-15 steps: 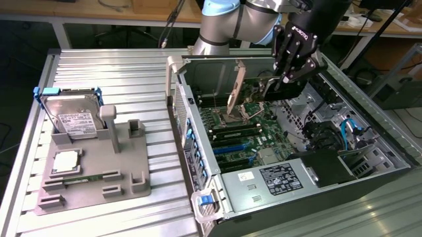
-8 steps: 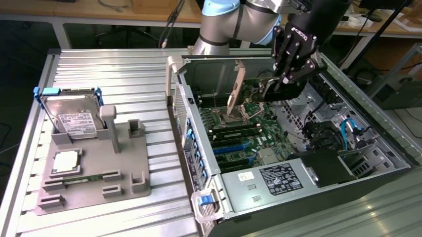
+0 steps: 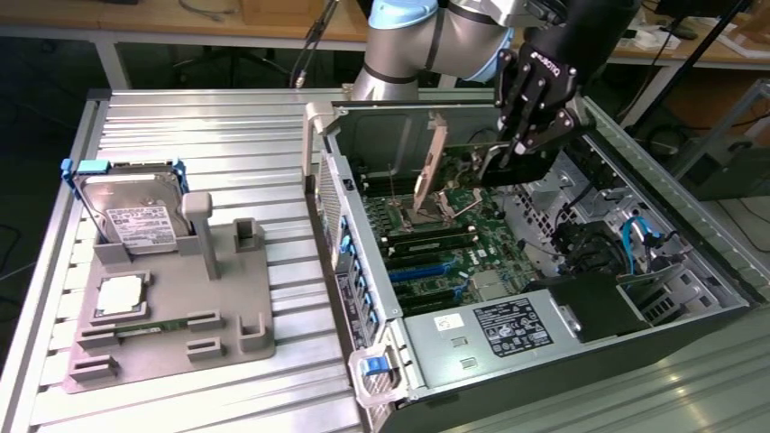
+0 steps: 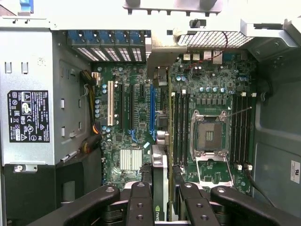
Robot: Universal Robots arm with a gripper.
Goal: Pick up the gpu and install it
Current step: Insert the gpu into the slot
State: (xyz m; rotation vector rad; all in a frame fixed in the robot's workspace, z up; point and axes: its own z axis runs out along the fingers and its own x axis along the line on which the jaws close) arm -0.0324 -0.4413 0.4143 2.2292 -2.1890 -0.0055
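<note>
The gpu (image 3: 427, 167) hangs tilted over the motherboard inside the open computer case (image 3: 673, 198), and from this side its end bracket looks like a thin brownish strip. My gripper (image 3: 491, 170) is shut on it from above. In the wrist view the gpu (image 4: 160, 174) runs edge-on between my two black fingers (image 4: 140, 202), with my gripper (image 4: 160, 190) closed around it. The card hovers above the board, beside the long blue expansion slot (image 4: 152, 108) and the memory slots (image 4: 178, 127). Whether its lower edge touches a slot is hidden.
The motherboard holds an open CPU socket (image 4: 209, 136) and a heatsink (image 4: 130, 159). The power supply (image 3: 511, 329) fills the case's near end. On the exterior view's left, a grey fixture (image 3: 234, 338) carries a blue-framed hard drive (image 3: 126, 212), a CPU (image 3: 121, 296) and a memory stick (image 3: 144, 327).
</note>
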